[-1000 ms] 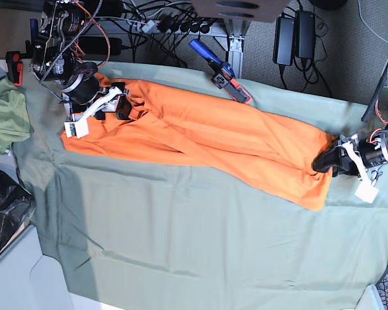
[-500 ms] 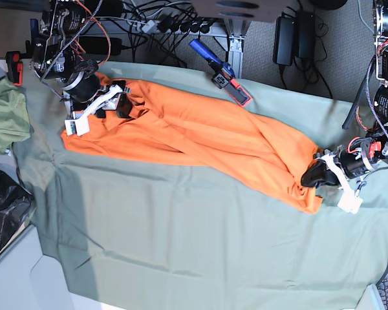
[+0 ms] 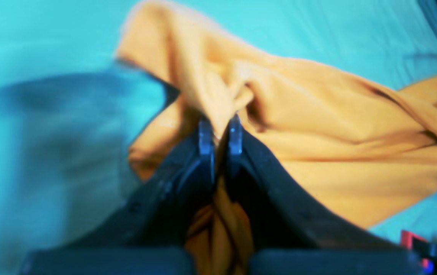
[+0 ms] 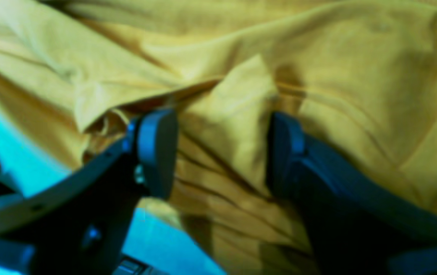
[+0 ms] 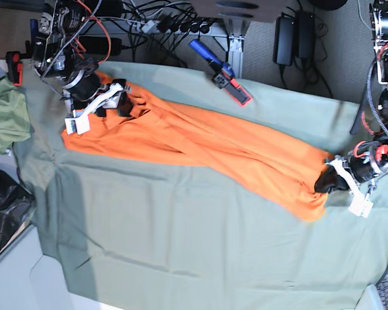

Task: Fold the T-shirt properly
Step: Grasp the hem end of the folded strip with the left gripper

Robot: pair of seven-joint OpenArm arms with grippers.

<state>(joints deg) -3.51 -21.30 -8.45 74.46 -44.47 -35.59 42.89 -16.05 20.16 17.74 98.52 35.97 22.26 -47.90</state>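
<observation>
From the base view the T-shirt (image 5: 200, 145) lies as a long orange band stretched slantwise between the two claws, across a tabletop (image 5: 181, 239) draped in pale green cloth. That view cannot show how either claw's jaws stand; the wrist cameras do. The left claw (image 3: 218, 131) has its two dark jaws drawn nearly together with a pinch of orange cloth squeezed between the tips, and more cloth runs back between the jaws toward the camera. Ahead of it the fabric rises in a soft rumpled peak, then falls away rightward in broad folds. The right claw (image 4: 218, 152) stands with its jaws wide apart, held above the shirt, a raised flap of cloth between the rounded pads and not clamped. The cloth there is matte and creased in shallow ridges. In the base view the left claw (image 5: 330, 181) sits at the shirt's lower end and the right claw (image 5: 113, 100) at its upper end. Beyond the right claw lies an olive green garment (image 5: 5, 116), bunched up.
</observation>
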